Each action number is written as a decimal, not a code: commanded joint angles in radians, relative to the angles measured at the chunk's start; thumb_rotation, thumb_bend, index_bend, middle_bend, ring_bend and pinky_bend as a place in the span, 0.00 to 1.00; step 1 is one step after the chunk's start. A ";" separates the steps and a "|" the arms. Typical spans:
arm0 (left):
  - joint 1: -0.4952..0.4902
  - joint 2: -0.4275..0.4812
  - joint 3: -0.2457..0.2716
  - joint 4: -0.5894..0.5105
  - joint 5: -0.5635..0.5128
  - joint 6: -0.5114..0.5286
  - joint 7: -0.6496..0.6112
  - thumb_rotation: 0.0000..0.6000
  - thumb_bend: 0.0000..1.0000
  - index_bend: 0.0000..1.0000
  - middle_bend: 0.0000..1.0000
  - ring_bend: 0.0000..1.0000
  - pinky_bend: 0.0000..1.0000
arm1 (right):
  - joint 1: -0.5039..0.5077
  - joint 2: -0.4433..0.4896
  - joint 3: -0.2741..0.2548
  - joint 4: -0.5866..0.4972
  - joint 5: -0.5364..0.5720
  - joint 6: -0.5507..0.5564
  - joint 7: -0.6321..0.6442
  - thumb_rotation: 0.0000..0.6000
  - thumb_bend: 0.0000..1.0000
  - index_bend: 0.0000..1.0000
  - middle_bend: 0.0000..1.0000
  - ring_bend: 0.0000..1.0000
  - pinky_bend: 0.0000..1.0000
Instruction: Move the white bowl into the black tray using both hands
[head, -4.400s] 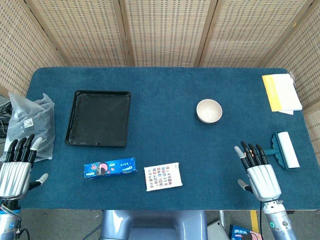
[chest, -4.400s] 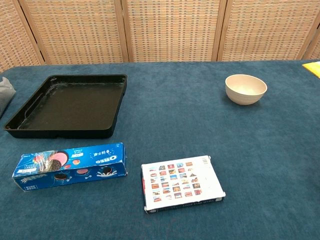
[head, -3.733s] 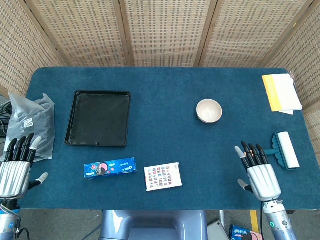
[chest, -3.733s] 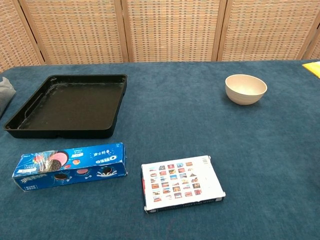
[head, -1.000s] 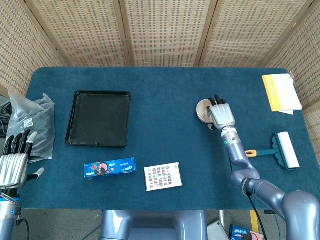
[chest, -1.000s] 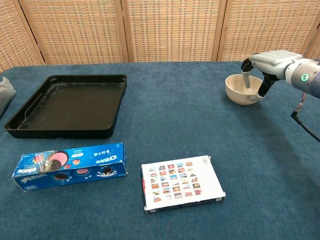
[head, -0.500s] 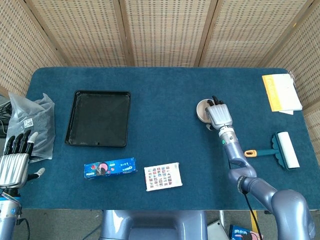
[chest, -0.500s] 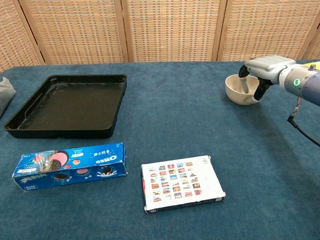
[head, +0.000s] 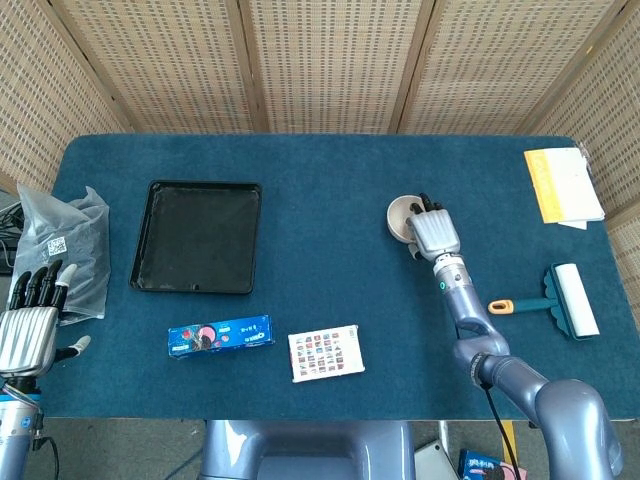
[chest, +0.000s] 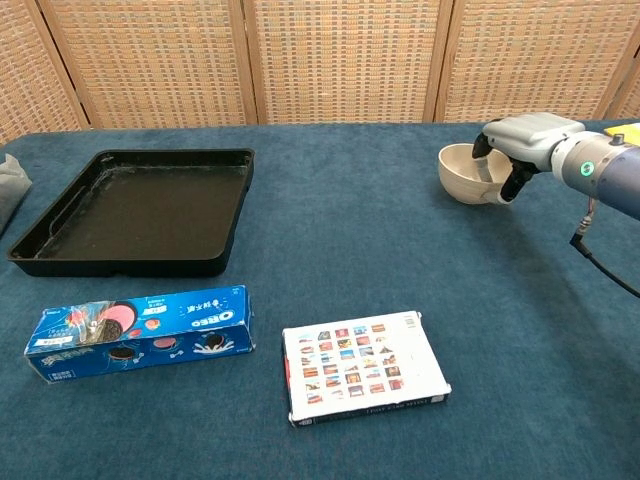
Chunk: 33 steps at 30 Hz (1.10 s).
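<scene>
My right hand (chest: 512, 150) grasps the white bowl (chest: 468, 172) by its rim at the upper right of the chest view, fingers hooked inside and thumb outside; the bowl looks tipped and just clear of the table (chest: 330, 240). My left hand (head: 32, 325) waits released, fingers apart, at the lower left of the head view. The black tray (head: 197, 236) sits well apart at the left. I'd carry the bowl level toward the middle, clear of the cookie box (chest: 140, 331) and card box (chest: 362, 366), and bring the left hand up to take the far rim before I let go.
</scene>
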<state>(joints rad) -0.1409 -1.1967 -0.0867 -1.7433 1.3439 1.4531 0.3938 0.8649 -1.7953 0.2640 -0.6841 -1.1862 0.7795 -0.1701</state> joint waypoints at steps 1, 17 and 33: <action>0.001 0.002 0.001 -0.001 0.000 0.001 -0.004 1.00 0.02 0.00 0.00 0.00 0.00 | -0.001 0.015 0.003 -0.030 -0.006 0.021 -0.011 1.00 0.52 0.65 0.30 0.10 0.28; -0.001 0.009 0.002 0.005 -0.003 -0.006 -0.035 1.00 0.02 0.00 0.00 0.00 0.00 | 0.024 0.085 0.041 -0.348 0.022 0.115 -0.201 1.00 0.52 0.66 0.32 0.10 0.29; -0.007 0.012 0.009 0.016 -0.006 -0.031 -0.066 1.00 0.02 0.00 0.00 0.00 0.00 | 0.148 -0.061 0.068 -0.346 0.113 0.073 -0.344 1.00 0.52 0.66 0.32 0.10 0.29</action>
<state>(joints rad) -0.1480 -1.1841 -0.0771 -1.7274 1.3378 1.4222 0.3284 1.0040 -1.8439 0.3291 -1.0421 -1.0808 0.8605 -0.5084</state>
